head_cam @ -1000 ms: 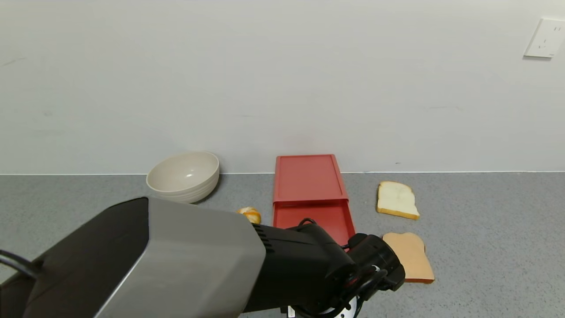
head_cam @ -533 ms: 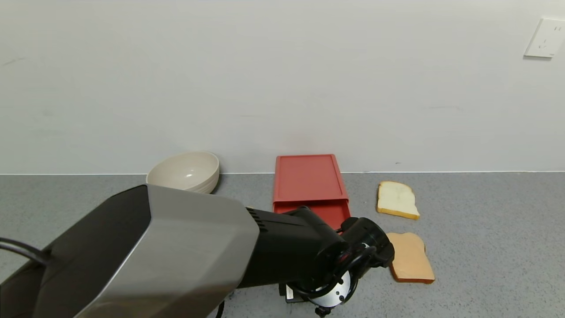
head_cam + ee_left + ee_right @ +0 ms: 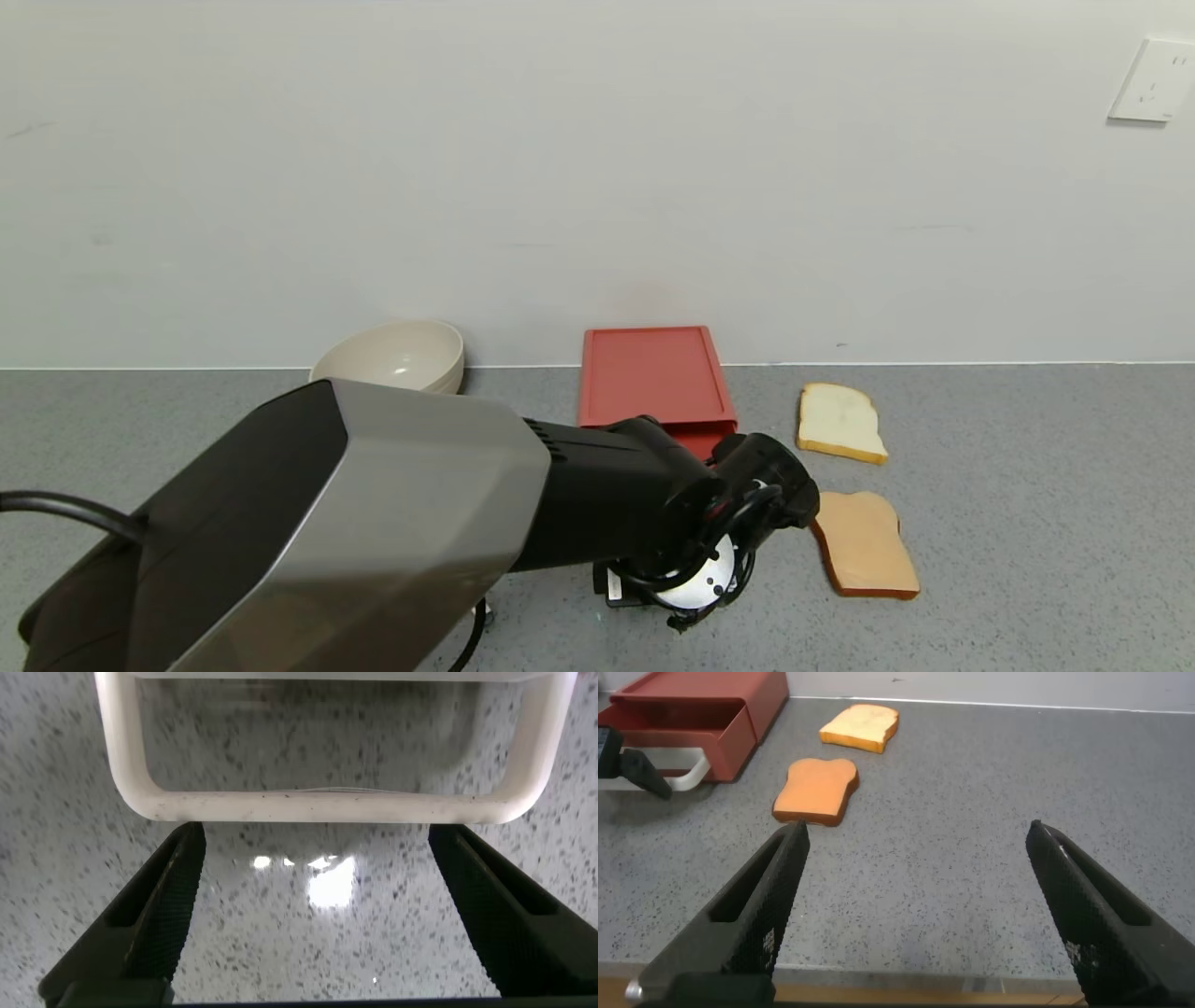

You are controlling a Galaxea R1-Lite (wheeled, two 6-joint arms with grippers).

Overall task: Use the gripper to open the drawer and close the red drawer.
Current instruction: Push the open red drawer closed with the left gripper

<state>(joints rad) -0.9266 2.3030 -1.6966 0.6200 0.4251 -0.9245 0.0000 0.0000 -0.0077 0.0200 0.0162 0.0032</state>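
The coral-red drawer (image 3: 653, 378) stands against the wall. Only a thin strip of its tray (image 3: 709, 441) shows in front of the box. My left arm's black wrist (image 3: 747, 495), with the white disc under it, reaches in front of the tray and hides the fingers in the head view. In the left wrist view my left gripper (image 3: 318, 845) is open and empty. The white loop handle (image 3: 318, 807) lies right at its fingertips, clearly wider than the gap. My right gripper (image 3: 915, 859) is open and empty, low over the counter's front edge. From there the drawer (image 3: 691, 709) and its handle (image 3: 687, 775) show.
A cream bowl (image 3: 392, 359) stands left of the drawer by the wall. A white bread slice (image 3: 838, 422) and a toasted slice (image 3: 864, 543) lie right of the drawer; both also show in the right wrist view, white (image 3: 861, 726) and toasted (image 3: 817, 790).
My left arm has moved toward the wall and hides more of the tray. Much less of the tray shows now. The right arm has not visibly moved.
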